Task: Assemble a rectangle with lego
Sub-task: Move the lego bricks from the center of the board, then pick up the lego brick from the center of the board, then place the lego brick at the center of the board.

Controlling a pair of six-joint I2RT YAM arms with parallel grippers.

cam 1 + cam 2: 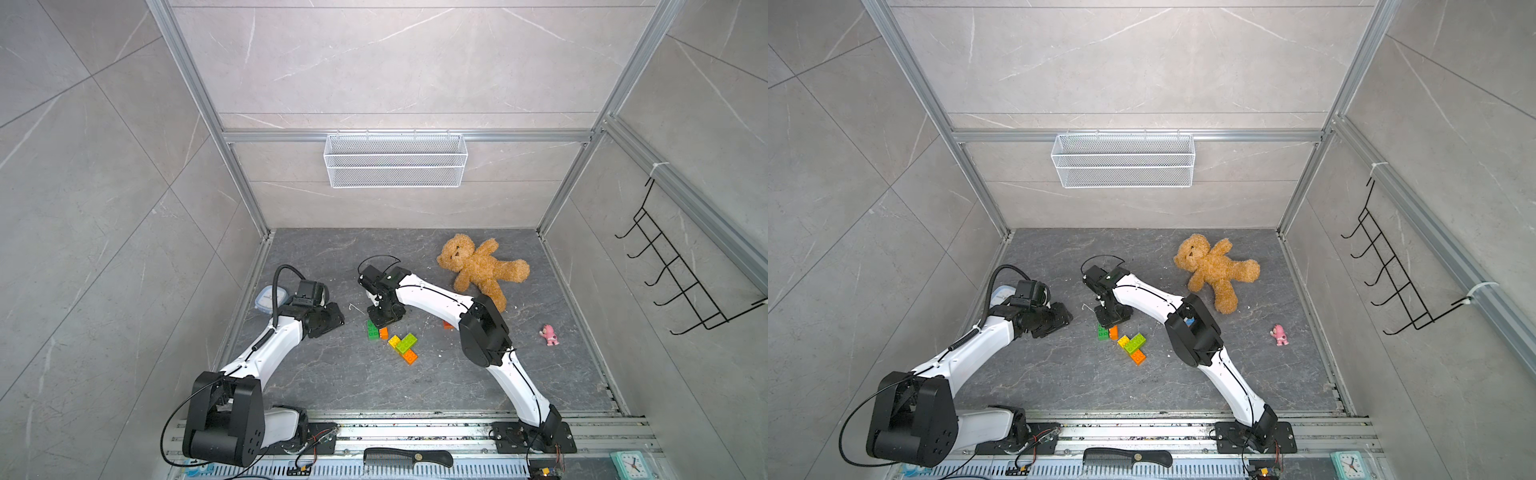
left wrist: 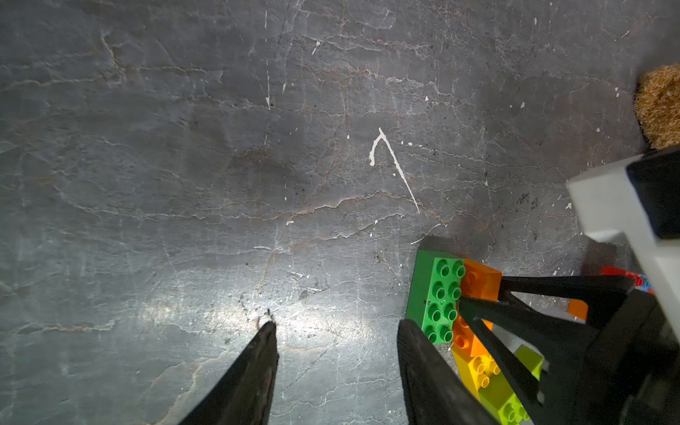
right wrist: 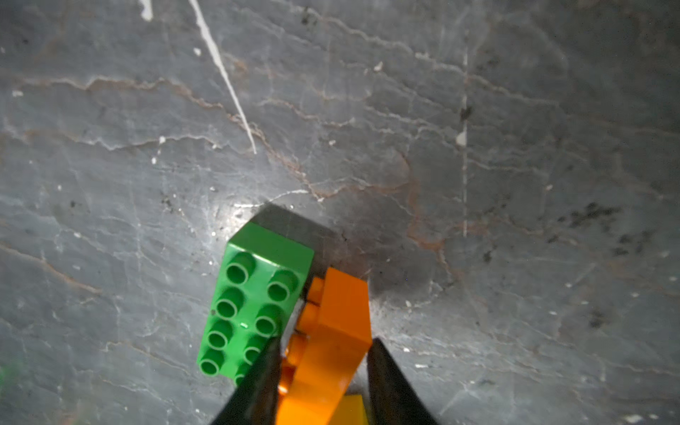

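Right gripper [image 3: 324,342] closing on orange brick [image 3: 342,305] (left gripper [image 2: 337,323] half-spread, empty)

Grey marble walls [image 1: 395,62], dark stone floor [image 1: 332,382]

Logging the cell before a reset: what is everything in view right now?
green brick: one, green, centre
orange brick: one, orange, between right gripper's fingers
brick cluster: three, yellow, lime, orange, centre
stray bricks: some, red and blue, right of cluster
teddy: one, brown, far right
figurine: one, pink, right side
box: one, blue-lidded, far left
basket: one, white, back wall
hook rack: one, black, right wall
comb: one, black, front rail
clock: one, teal, front right
left gripper: one, black, open, empty
right gripper: one, black, closing on orange brick
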